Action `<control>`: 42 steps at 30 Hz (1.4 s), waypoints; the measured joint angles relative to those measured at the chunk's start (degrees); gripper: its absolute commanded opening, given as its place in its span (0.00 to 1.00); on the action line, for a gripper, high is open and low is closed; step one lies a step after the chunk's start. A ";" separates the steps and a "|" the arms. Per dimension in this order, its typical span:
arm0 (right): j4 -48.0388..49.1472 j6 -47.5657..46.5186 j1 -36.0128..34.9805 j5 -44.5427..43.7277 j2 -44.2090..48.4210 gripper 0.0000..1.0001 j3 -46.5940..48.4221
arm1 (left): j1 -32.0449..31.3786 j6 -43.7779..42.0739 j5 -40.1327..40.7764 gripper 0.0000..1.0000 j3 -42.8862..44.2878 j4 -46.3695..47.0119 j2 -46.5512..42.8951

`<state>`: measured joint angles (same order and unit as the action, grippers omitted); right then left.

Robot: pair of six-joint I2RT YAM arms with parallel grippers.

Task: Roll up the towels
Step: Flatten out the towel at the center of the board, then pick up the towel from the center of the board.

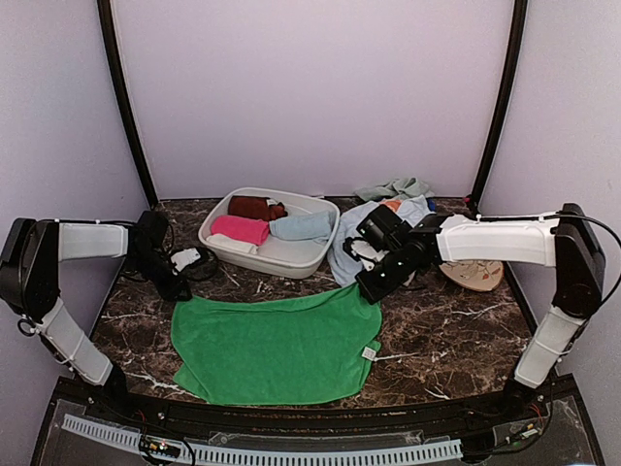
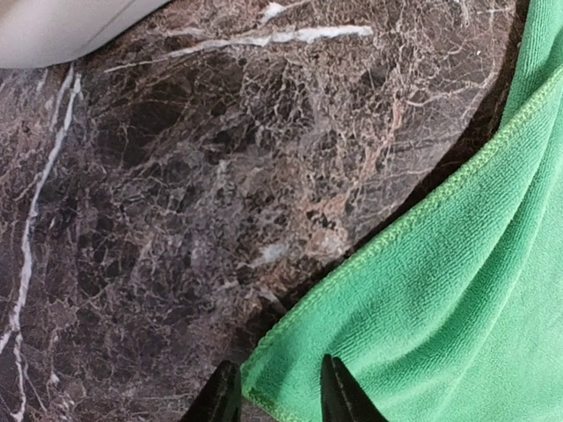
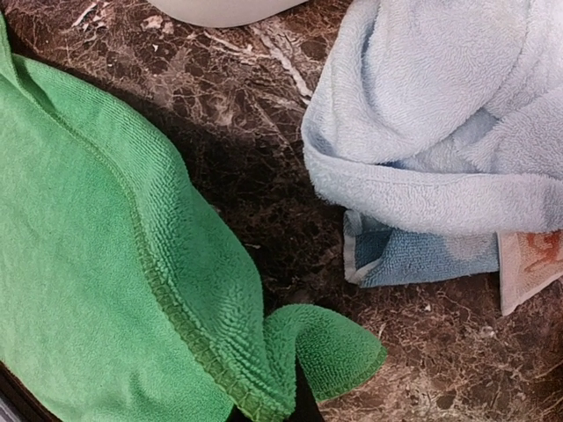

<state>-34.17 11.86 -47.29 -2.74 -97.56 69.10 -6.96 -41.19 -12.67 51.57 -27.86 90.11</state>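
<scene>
Green towel (image 1: 277, 349) lies spread flat on the dark marble surface (image 1: 446, 330), in the middle, close to the near edge. A small white tag shows at its right edge.

Left hand (image 2: 280, 400) is low at the towel's far left corner. Its two fingers are a little apart and the corner lies flat between them. No pinch seen.

Right hand (image 1: 372, 287) is at the towel's far right corner. From the wrist view the hem there is drawn up into a curled fold, with shadow under it. The fingers themselves are out of sight, so I cannot tell whether they are closed on the cloth.

White basin (image 1: 291, 257) sits beyond the towel, towards the back. Four rolled towels are inside: brown one (image 1: 252, 207) at the back, pink one (image 1: 240, 229) in front of it, white one in front of the pink, pale blue one (image 1: 301, 226) to the right.

A loose heap of pale blue towels (image 3: 422, 132) lies just right of the basin, near the right hand but apart from the green hem. A peach printed cloth (image 3: 528, 264) pokes out from under the heap.

Tan disc (image 1: 475, 275) is further right, partly under the right arm.
</scene>
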 measured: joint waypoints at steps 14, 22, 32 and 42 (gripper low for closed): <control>-0.09 0.02 -0.02 1.18 2.16 0.00 -0.52 | 0.07 -1.22 0.17 0.24 1.92 -2.27 3.41; -0.09 0.00 -0.02 1.42 3.82 0.00 -0.59 | 0.33 -1.86 0.04 0.04 2.19 -4.74 4.85; -0.33 -0.02 -0.02 1.44 3.82 0.00 -0.76 | 0.35 -1.64 -0.20 0.00 3.19 -5.44 2.80; -1.09 -0.42 -0.02 0.83 4.04 0.00 -0.76 | 0.33 -1.99 0.39 0.00 4.35 -5.75 -7.30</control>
<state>-35.27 11.44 -47.31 -1.91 -93.51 68.34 -6.63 -43.18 -12.27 55.92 -33.61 82.81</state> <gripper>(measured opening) 0.007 0.006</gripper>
